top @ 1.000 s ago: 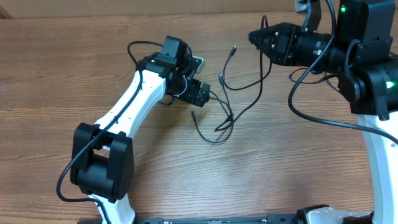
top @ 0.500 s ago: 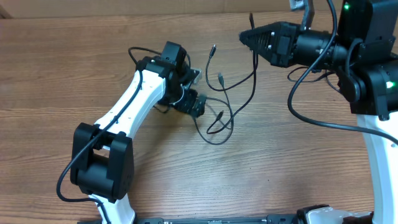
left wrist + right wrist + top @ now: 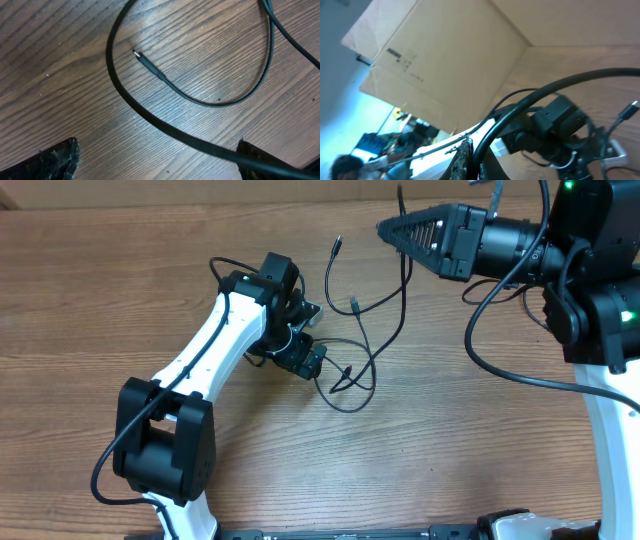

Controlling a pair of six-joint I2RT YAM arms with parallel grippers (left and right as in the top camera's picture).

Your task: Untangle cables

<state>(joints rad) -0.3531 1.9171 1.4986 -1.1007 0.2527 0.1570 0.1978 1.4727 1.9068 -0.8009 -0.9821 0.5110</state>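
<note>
Overhead, the cables [image 3: 404, 285] sprawl over the middle of the table [image 3: 120, 280], loops crossing one another, loose ends fanning out toward 11 o'clock. Left gripper [image 3: 315, 360] sits low at the tangle's 9 o'clock edge, jaws spread as wide as they go and gripping nothing. Down its wrist camera, one dark strand curves down from the top and passes over the right-hand finger, and beyond it a thinner strand curls round to a plug [image 3: 142, 59] lying flat on the wood, pointing to 10 o'clock.

Up at 1 o'clock of the tangle, the right gripper [image 3: 390, 227] is off the table, nose pointing to 9 o'clock, jaws pinched tight. One strand climbs from the pile to its tip. The right wrist view has the closed gripper [image 3: 465, 157] at the bottom edge, a cable [image 3: 530, 95] arching away from it, and a cardboard box [image 3: 450, 60] behind.
</note>
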